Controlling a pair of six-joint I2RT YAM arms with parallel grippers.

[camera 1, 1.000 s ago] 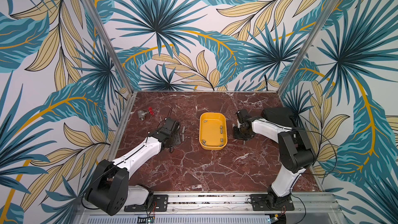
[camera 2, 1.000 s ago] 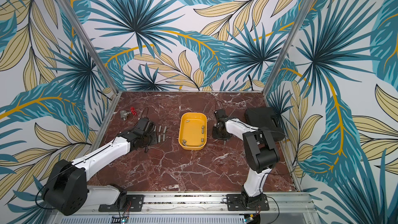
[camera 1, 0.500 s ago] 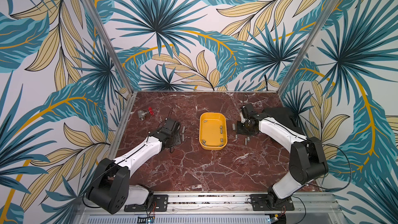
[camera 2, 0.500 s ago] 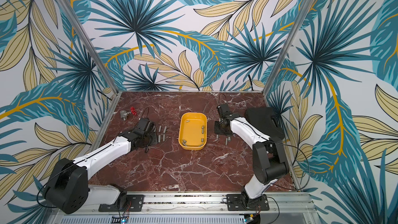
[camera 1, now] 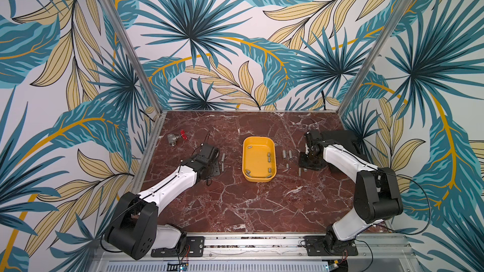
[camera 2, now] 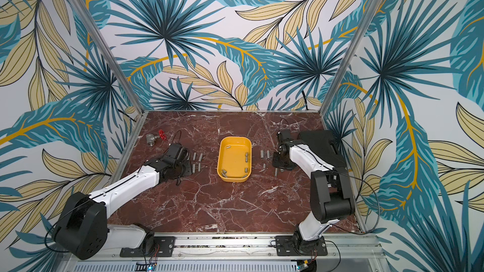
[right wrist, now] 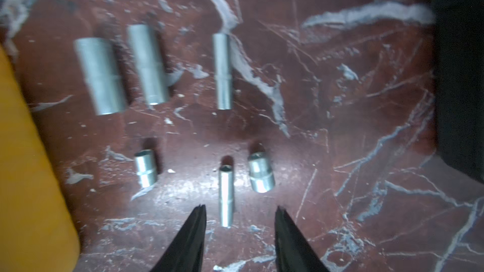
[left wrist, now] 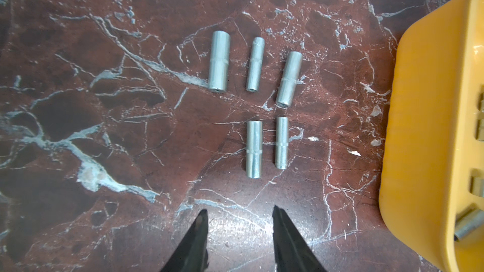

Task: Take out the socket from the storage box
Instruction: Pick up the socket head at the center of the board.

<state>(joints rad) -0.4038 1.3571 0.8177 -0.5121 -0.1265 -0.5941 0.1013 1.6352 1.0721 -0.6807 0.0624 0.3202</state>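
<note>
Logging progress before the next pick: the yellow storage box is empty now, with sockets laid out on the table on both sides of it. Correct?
Not empty: the storage box still holds several sockets, seen in both top views. The rest stands: other sockets lie on the table on both sides of it.

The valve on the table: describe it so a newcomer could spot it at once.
Find the yellow storage box mid-table. Past the left gripper, by the far left corner, lies the valve. Only it has a red handle, unlike the sockets.
</note>
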